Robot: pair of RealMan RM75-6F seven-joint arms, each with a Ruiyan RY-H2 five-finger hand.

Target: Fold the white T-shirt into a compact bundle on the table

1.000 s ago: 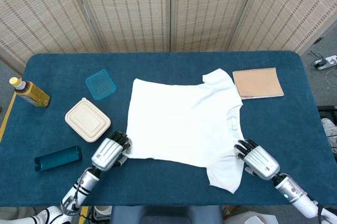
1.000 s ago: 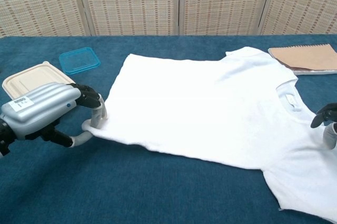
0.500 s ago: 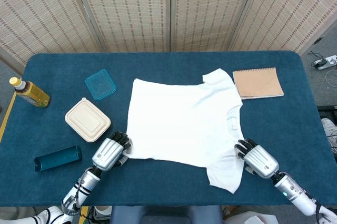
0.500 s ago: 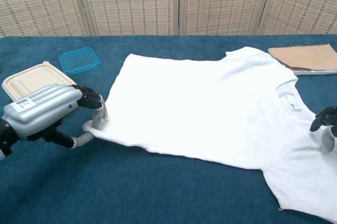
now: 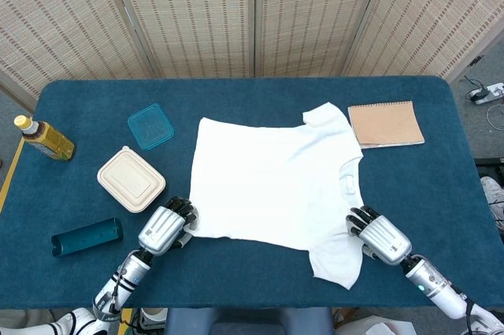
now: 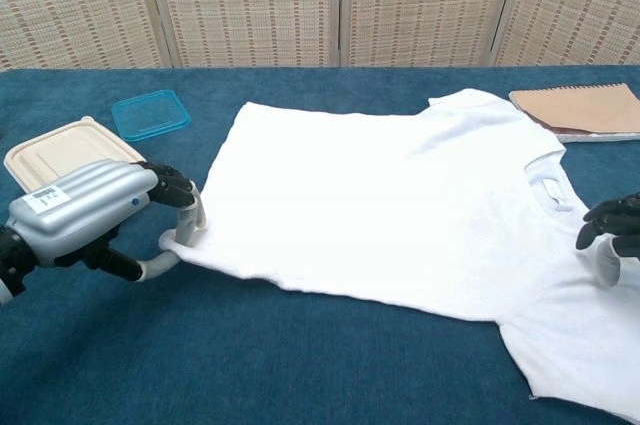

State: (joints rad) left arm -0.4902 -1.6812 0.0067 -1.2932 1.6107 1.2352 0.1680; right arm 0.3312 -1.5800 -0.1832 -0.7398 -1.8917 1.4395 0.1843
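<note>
No writing is reading clearly for me. Bottle (image 5: 43,139), teal case (image 5: 87,237) and beige box (image 5: 131,179) are sitting left. My left hand (image 5: 164,228) is pinching the flat white T-shirt (image 5: 272,185)'s corner mid-table; my right hand (image 5: 378,235) is touching its sleeve, grasp unclear. Notebook (image 5: 385,123) is lying right.

Two cameras on the robot itself: one high, one low.

The head view looks steeply down from above the near edge, far enough back to take in the whole tabletop (image 5: 441,193), the folding screen (image 5: 256,16) behind it and a strip of floor at either end. The chest view sits much lower and closer, facing across the tabletop (image 6: 250,365) toward the same screen (image 6: 250,5), and crops the ends. Both share the white T-shirt (image 5: 272,181) (image 6: 400,205), the left hand (image 5: 164,228) (image 6: 95,213) whose fingers (image 6: 185,207) meet its near corner, the right hand (image 5: 378,236) (image 6: 612,235), and the notebook (image 5: 386,124) (image 6: 585,110) beyond the right hand's fingers.
</note>
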